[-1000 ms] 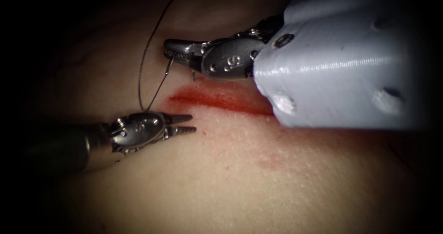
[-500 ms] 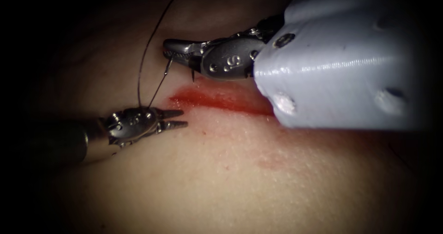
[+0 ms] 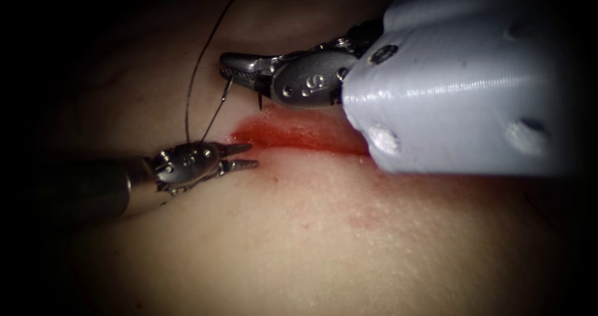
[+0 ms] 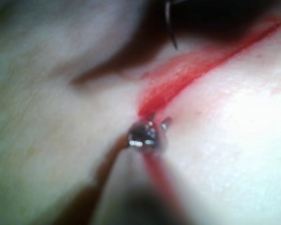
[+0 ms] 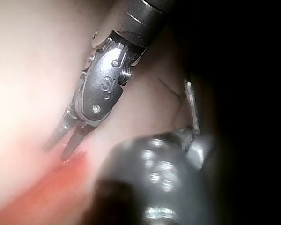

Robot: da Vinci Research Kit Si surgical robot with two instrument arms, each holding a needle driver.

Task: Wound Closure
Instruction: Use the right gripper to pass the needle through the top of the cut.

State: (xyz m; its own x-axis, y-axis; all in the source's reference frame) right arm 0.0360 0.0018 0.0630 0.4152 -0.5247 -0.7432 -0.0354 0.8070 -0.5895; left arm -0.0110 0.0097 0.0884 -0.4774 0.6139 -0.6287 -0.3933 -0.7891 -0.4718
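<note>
Here the thin curved steel needle (image 3: 228,86) hangs clear of the pale tissue (image 3: 349,241), clamped in the right arm's tool (image 3: 233,67), its dark thread (image 3: 194,82) trailing away. Below it, the left arm's tool (image 3: 244,156) sits slightly parted and empty at the red cut's (image 3: 293,135) left end.

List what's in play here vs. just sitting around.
In play:
- right claw, shut on the needle near its thread end, needle above the tissue, not in it
- thread, trailing up from the needle
- left claw, open, holding nothing, at the left end of the cut

Sitting around:
- red fluid along the cut
</note>
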